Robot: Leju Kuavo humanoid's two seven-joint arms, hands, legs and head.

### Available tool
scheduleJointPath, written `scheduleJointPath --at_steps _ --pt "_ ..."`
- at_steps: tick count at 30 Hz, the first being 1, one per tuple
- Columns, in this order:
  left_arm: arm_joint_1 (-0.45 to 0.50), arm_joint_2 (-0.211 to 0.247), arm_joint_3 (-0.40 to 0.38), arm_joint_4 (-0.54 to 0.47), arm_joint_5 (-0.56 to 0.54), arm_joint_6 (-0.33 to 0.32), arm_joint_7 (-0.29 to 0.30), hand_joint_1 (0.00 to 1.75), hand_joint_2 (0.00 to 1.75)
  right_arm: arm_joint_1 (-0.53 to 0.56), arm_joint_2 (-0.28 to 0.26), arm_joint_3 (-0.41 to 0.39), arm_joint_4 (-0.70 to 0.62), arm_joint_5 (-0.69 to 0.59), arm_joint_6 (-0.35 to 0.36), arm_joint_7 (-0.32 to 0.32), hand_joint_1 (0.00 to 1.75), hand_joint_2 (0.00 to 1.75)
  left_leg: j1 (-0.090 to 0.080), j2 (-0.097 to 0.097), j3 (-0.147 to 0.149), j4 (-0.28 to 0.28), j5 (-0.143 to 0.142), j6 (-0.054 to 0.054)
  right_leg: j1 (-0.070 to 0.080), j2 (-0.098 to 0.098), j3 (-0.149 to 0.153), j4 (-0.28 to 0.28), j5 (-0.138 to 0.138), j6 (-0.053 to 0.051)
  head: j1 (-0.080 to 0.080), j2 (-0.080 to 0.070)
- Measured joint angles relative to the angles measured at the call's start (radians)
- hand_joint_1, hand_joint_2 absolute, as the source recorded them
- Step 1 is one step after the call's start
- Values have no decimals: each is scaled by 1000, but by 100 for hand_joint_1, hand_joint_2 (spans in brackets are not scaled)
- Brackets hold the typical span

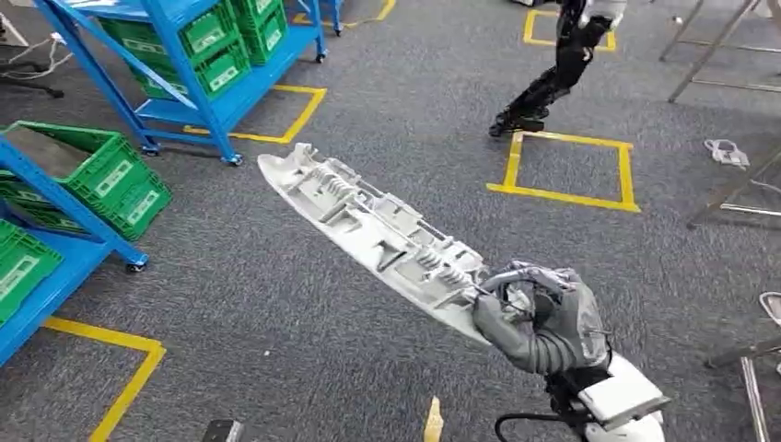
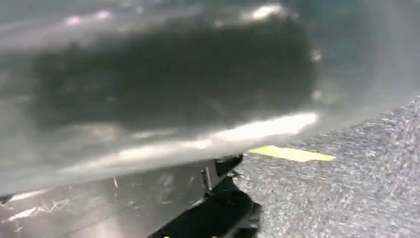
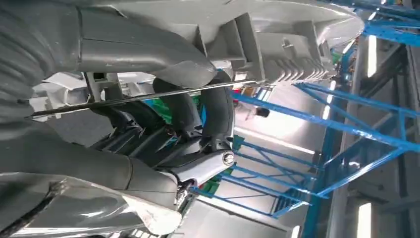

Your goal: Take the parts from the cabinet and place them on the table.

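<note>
Head view: the right hand (image 1: 539, 318) grips one end of a long, pale, ribbed plastic part (image 1: 368, 226), which runs from lower right toward centre over grey carpet (image 1: 276, 322). It looks stiff, light, and apt to lever when held at the end.

Left wrist view: blurred grey; whether the left hand holds anything I cannot tell.

Right wrist view: dark fingers (image 3: 218, 116) curl round the part's ribs and a thin rod (image 3: 148, 96).

White part (image 1: 378, 230); green crates (image 1: 120, 180)

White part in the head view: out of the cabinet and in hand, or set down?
Out and in hand. The right robot hand grips one end of the long white part, which hangs over grey floor.
</note>
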Motion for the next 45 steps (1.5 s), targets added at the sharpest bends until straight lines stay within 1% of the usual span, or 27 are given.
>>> scheduleJointPath --at_steps 2,3,5,6,7,8,11,13,14,17,18,20,22,23,26,27,29,32,33,34,35,37,38,39,42,44,45 --pt "2 1 0 0 0 0 0 0 0 1 0 0 3 0 0 0 175 175 -2 8 -1 1 -1 1 -2 -2 -72 147 -54 7 0 0" --pt "3 1 0 0 0 0 0 0 0 2 0 0 6 0 0 0 175 175 -2 11 0 1 -1 1 -3 -3 -84 168 -48 8 -1 0" --pt "1 1 0 0 0 0 0 0 0 3 0 0 9 0 0 1 175 175 -2 13 1 2 -2 0 -3 -6 -35 65 22 8 0 0" --pt "1 0 0 0 0 0 0 0 0 3 0 0 9 0 0 1 175 175 -2 13 3 2 -3 -3 -4 -12 17 -38 69 5 0 0" --pt "1 0 0 0 0 0 0 0 0 3 0 0 9 0 0 1 175 175 -2 13 4 4 -6 -7 -4 -27 63 -126 96 3 0 0" --pt "2 1 0 0 0 1 0 0 0 2 0 0 11 0 0 2 175 175 -11 14 0 8 -8 -13 3 -41 80 -150 76 -1 0 0" --pt "6 2 0 0 -2 2 1 0 0 8 0 2 11 -1 -2 2 175 175 -9 20 -3 10 -4 -24 5 -25 74 -145 83 -17 -2 0" --pt "5 2 0 0 -3 3 2 0 0 13 0 3 12 -1 -3 2 175 175 -7 17 -5 22 -21 -35 -2 -22 78 -153 90 -29 -2 0" --pt "5 2 0 0 -3 3 2 0 0 14 0 5 12 -2 -5 2 175 175 -7 13 -19 56 -49 -39 -2 -19 78 -153 90 -35 -7 0" --pt "7 3 0 0 -5 3 2 0 0 24 0 8 16 -7 -13 2 175 175 -5 12 -122 291 -157 -44 2 -12 76 -152 89 -43 -9 0" --pt "8 3 0 0 -6 3 3 0 0 30 0 7 18 -7 -15 2 175 175 -5 12 -139 329 -160 -44 2 -9 77 -152 89 -43 -8 0" --pt "8 3 0 0 -8 2 5 0 0 41 0 6 19 -9 -16 2 175 175 -5 11 -107 257 -97 -39 3 -1 78 -151 89 -43 -8 0" --pt "7 4 0 0 -13 2 5 0 0 42 0 6 19 -9 -16 2 175 175 -5 2 -18 71 -5 -29 4 9 82 -151 89 -43 -9 0" --pt "6 5 0 0 -13 2 5 0 0 43 0 6 19 -10 -16 2 175 175 -6 -15 4 31 -13 -23 7 11 79 -149 89 -40 -7 0" --pt "4 4 0 0 -14 1 6 0 0 46 0 6 19 -11 -18 2 175 175 -11 -11 -1 17 -15 -22 4 16 67 -148 94 -24 -7 0" --pt "4 5 0 0 -14 1 7 0 0 48 0 6 19 -11 -17 2 175 175 -10 -10 0 12 -11 -16 4 17 68 -151 96 -16 -8 0" --pt "1 2 -1 0 -14 0 7 0 0 53 0 6 18 -11 -16 1 175 175 -2 -3 4 0 -2 -3 4 5 46 -114 63 -9 -6 0" --pt "3 0 -2 0 -15 0 11 0 0 55 0 6 19 -13 -16 1 175 175 -3 5 2 0 -2 1 0 -1 -60 116 -44 3 -3 0" --pt "6 0 -2 0 -15 1 13 0 0 57 0 6 19 -13 -16 1 175 175 -3 8 2 1 -2 1 -2 -2 -83 163 -54 6 -3 0" --pt "6 0 -2 0 -15 1 14 0 0 60 0 6 19 -13 -15 1 175 175 -3 10 2 1 -2 1 -3 -3 -80 157 -37 8 -3 0" --pt "6 0 -2 0 -16 1 14 0 0 61 0 6 19 -13 -15 1 175 175 -3 10 2 1 -2 1 -5 -4 -56 108 -4 9 -2 0" --pt "6 -1 -5 0 -18 1 15 0 0 61 0 6 19 -13 -15 2 175 175 -2 11 5 3 -5 -4 -8 -15 39 -71 80 8 -2 0" --pt "6 0 -6 0 -19 1 15 0 0 59 0 6 19 -13 -14 2 175 175 -4 11 4 6 -8 -9 -7 -32 71 -135 76 7 -2 0" --pt "6 0 -6 0 -22 1 15 0 0 58 0 6 19 -13 -14 1 175 175 -11 11 -1 15 -11 -16 -3 -27 88 -151 74 0 -2 0" --pt "7 0 -7 0 -25 1 15 0 0 61 0 6 19 -14 -13 0 175 175 -9 18 -2 12 -5 -27 1 -19 77 -142 77 -13 -3 0" --pt "6 -1 -8 0 -27 2 15 0 0 62 0 6 19 -14 -13 2 175 175 -5 13 -10 36 -35 -40 -5 -17 81 -150 83 -29 -5 0" --pt "6 -1 -8 0 -27 2 15 0 0 62 0 6 19 -14 -13 1 175 175 -5 12 -34 96 -73 -43 -5 -16 81 -150 82 -35 -8 0"
